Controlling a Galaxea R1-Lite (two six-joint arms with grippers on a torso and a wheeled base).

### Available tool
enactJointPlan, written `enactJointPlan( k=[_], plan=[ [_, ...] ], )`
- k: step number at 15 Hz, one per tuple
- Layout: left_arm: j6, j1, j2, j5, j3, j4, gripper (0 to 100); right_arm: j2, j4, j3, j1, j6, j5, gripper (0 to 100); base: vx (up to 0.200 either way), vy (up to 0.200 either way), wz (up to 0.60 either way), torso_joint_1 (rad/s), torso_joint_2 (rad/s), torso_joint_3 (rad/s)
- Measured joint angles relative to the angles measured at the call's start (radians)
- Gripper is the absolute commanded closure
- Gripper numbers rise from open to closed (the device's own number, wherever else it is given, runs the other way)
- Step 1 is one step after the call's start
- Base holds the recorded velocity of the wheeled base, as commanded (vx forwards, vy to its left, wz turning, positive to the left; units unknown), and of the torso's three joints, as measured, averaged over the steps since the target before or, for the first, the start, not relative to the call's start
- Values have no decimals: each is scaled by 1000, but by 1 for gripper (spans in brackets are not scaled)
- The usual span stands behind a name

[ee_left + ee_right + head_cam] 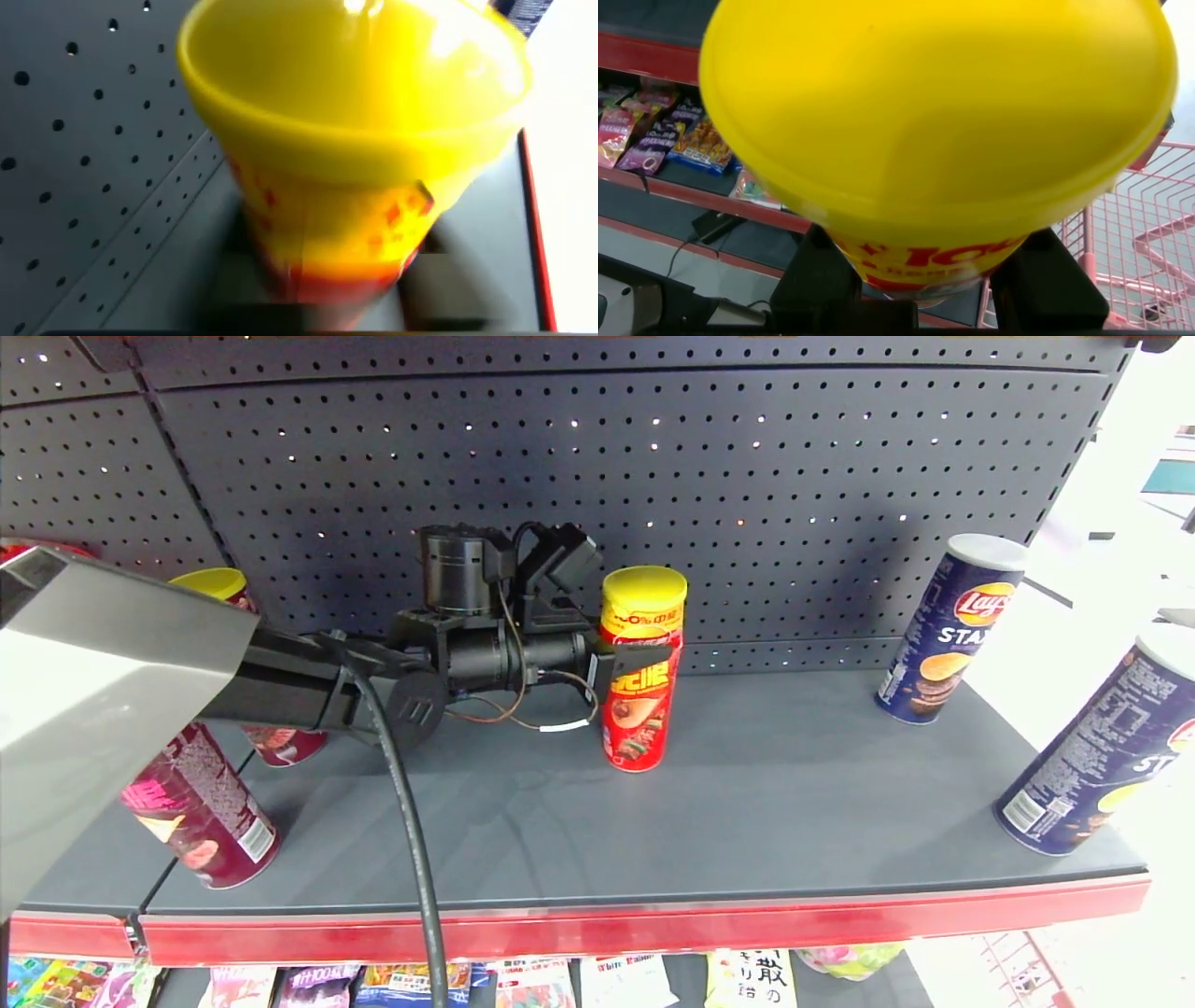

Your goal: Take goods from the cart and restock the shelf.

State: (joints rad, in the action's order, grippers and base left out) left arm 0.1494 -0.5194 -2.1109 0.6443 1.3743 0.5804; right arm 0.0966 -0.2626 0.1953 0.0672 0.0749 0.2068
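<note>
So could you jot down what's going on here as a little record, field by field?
Shelf: grey shelf with a red front edge
Left gripper: closed on a red can standing upright on the shelf
Right gripper: holding a yellow-lidded can, with a pink wire cart beyond it
Also on the shelf: blue can at back right, second blue can at front right, maroon can at left

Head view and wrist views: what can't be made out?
Head view: rear yellow-lidded can, mostly behind the left arm; dark blue can, cut by the right edge.
Left wrist view: red can, print blurred.
Right wrist view: held can, body hidden under its own lid.
</note>
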Motion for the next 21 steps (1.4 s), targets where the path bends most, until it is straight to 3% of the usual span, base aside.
enactJointPlan(
  k=[4,8,13,17,21],
  plan=[
    [-4,-4,74,11,-109,-1,100,0,2,3,0,0,0,100,0,0,0,0,0,0],
    [-39,-11,226,11,-278,0,100,0,2,0,0,0,0,100,0,0,0,0,0,0],
    [-38,-53,354,2,-445,8,100,0,3,-1,0,0,0,100,0,0,0,0,0,0],
    [-38,-72,385,-32,-537,137,100,0,5,1,1,0,0,100,0,0,0,0,0,0],
    [-38,-74,387,-41,-580,152,100,0,5,3,1,0,0,100,0,0,0,0,0,0]
  ],
)
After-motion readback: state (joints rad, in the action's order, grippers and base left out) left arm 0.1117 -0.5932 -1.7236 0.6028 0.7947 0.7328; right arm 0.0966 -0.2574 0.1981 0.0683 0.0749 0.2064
